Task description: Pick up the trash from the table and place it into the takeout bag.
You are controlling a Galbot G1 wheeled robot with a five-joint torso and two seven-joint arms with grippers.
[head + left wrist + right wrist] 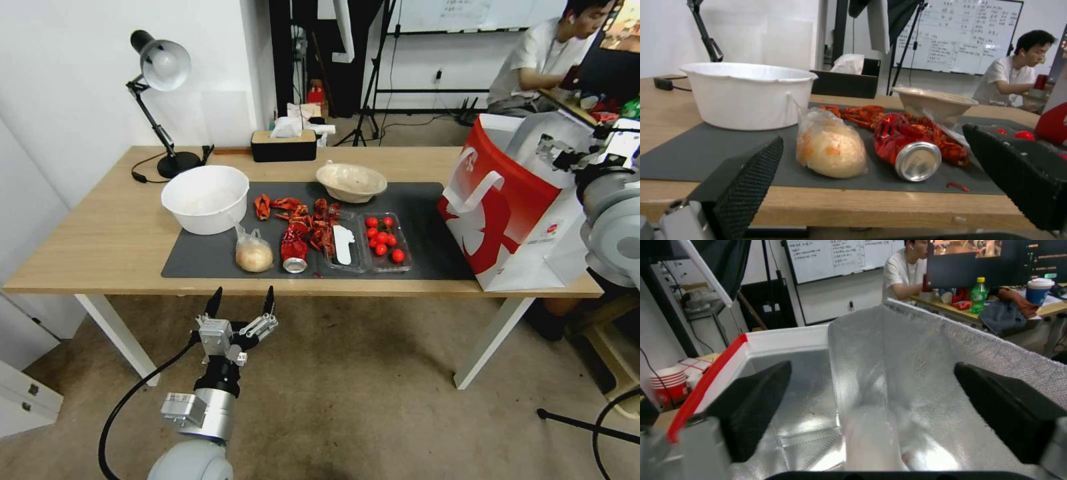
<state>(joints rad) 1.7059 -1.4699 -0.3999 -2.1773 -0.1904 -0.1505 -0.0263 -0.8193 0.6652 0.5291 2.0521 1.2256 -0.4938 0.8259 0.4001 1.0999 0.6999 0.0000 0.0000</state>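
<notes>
On the table, the bun in its clear bag and the crushed red can lie side by side at the dark mat's front edge. The shallow beige bowl sits at the mat's back. My left gripper hangs open just in front of the table edge, facing the bun and can. The takeout bag stands at the table's right end. My right gripper is open above its silver-lined inside, where a clear plastic cup lies.
A large white bowl stands left of the bun. Red crayfish shells and a clear tray of cherry tomatoes lie mid-mat. A desk lamp and a tissue box stand along the far edge.
</notes>
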